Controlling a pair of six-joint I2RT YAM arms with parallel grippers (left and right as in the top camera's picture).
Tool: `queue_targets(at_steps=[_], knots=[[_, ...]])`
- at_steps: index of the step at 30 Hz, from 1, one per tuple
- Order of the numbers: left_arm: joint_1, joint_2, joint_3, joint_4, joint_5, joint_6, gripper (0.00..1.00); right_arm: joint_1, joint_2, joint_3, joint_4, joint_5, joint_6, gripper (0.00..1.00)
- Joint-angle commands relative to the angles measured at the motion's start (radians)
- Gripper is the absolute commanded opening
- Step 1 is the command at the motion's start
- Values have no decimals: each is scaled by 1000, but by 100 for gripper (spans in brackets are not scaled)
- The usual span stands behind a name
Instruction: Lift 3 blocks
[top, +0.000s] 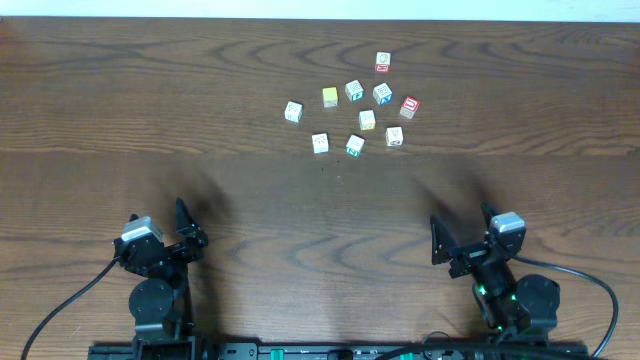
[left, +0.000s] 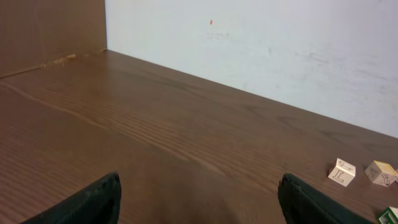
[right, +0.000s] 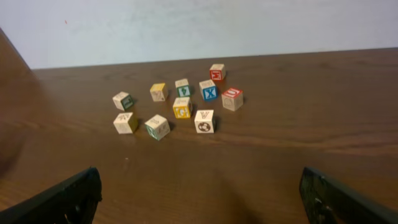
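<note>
Wooden table (top: 120, 100), scattered blocks (right: 232, 98), blue X block (right: 209, 91)

Light: we see even, diffuse brightness | Shadows: faint smudges on the counter (top: 210, 195) | Focus: wrist views soft, we note mild grain

From overhead you cannot read the marks on the small wooden alphabet cubes (top: 367, 119); they are too small. In the left wrist view the corner cuts off a wooden cube with a green mark (left: 391, 216). The bottom edge cuts the black fingers of the left gripper (left: 199, 190) and the right gripper (right: 199, 186).
</note>
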Motion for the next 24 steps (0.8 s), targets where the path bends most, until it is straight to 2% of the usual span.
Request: queue_targets(at_steps=[1,6,10,14,18,21,24], knots=[[4,3,-20,-38,-2,13,81,4,65,84,1,3,-58,99],[4,3,-20,-35,-13,14,81,5,242,198,-9,9,-88,99],[4,3,-20,-35,-5,13,81,18,469,349,-40,9,-120,99],[4,3,-20,-31,-5,13,81,60,689,521,-148,9,-131,99],[4,3,-20,-32,-2,13,81,166,901,746,-309,42,-157,99],[4,8,-2,-38,117,28,81,262,1039,903,-379,196,-157,99],[4,51,47,-77,180,27,81,298,1130,988,-417,233,-156,99]])
